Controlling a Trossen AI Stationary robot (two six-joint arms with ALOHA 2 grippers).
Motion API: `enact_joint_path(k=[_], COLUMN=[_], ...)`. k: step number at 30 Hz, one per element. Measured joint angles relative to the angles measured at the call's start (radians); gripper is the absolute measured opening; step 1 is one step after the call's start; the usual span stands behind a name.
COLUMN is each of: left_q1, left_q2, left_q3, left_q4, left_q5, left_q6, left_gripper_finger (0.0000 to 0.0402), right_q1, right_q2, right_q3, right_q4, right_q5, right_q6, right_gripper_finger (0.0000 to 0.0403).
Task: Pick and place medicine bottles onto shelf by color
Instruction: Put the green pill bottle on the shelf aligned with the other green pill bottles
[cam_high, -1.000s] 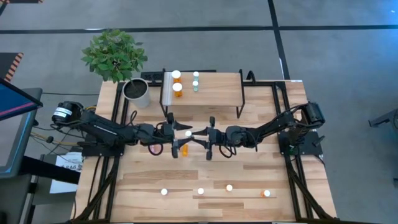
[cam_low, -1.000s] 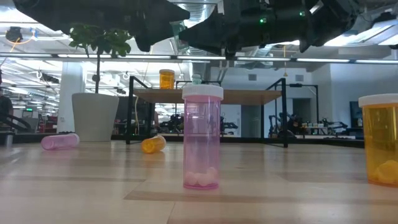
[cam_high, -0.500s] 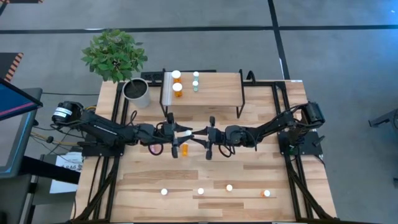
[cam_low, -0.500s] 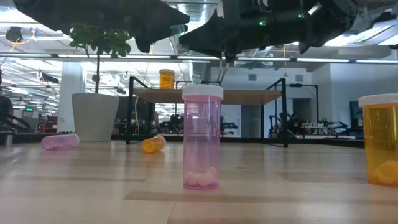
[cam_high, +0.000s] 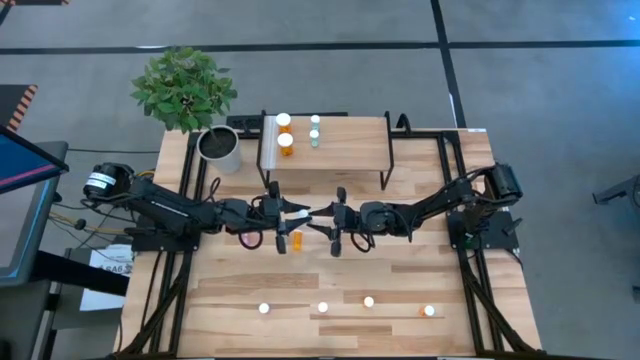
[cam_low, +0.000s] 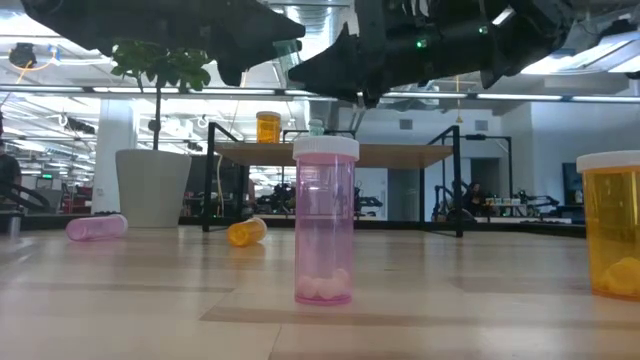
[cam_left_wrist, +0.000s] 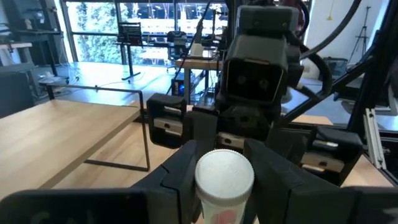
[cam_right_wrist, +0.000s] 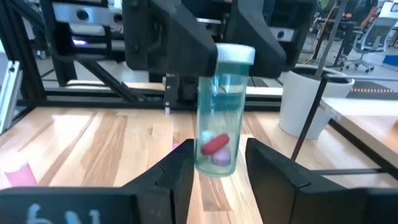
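Observation:
A teal medicine bottle (cam_right_wrist: 217, 124) with a white cap hangs upright above mid-table, between my two grippers, which face each other. My left gripper (cam_left_wrist: 224, 180) is shut on it. My right gripper (cam_right_wrist: 217, 162) is open, one finger on either side of the bottle's lower half with a small gap each side. The shelf (cam_high: 350, 145) stands at the far side and carries two orange bottles (cam_high: 285, 132) and two teal ones (cam_high: 315, 130). A pink bottle (cam_high: 247, 238) and an orange one (cam_high: 295, 240) lie on the table under the grippers. My left gripper pinches the teal bottle's capped top end (cam_right_wrist: 234, 55) between its two fingers (cam_left_wrist: 273, 168). It comes level from the table's left. The bottle stands upright in the hold, its body hanging below the fingers, clear of the table.
Several more bottles stand in a row near the front edge, among them a pink one (cam_low: 325, 220) and an orange one (cam_low: 612, 225). A white plant pot (cam_high: 220, 148) stands left of the shelf. Bare wood lies between the grippers and the front row.
My left gripper has shut on the teal bottle's top end. My right gripper's fingers have parted from the bottle's sides. My left arm has kept its place, my right has sunk a little, and the bottle has stayed upright in the air.

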Motion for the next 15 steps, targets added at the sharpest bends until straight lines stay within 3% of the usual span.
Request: enact_joint_path(k=[7, 12, 15], left_q1=[-0.001, 0.008, 0.036], left_q2=[-0.044, -0.080, -0.080], left_q3=[0.000, 0.013, 0.086], left_q4=[-0.032, -0.049, -0.159], left_q5=[-0.045, -0.166, -0.199], left_q6=[-0.011, -0.014, -0.019], left_gripper_finger=[0.0107, 0.0107, 0.0107], right_q1=[-0.014, -0.014, -0.014], right_q2=[-0.043, -0.166, -0.245], right_q3=[0.000, 0.000, 0.000], right_q4=[-0.166, -0.421, -0.530], right_q5=[0.052, 0.167, 0.200], right_q6=[0.008, 0.027, 0.043], right_gripper_finger=[0.0214, 0.0231, 0.0232])
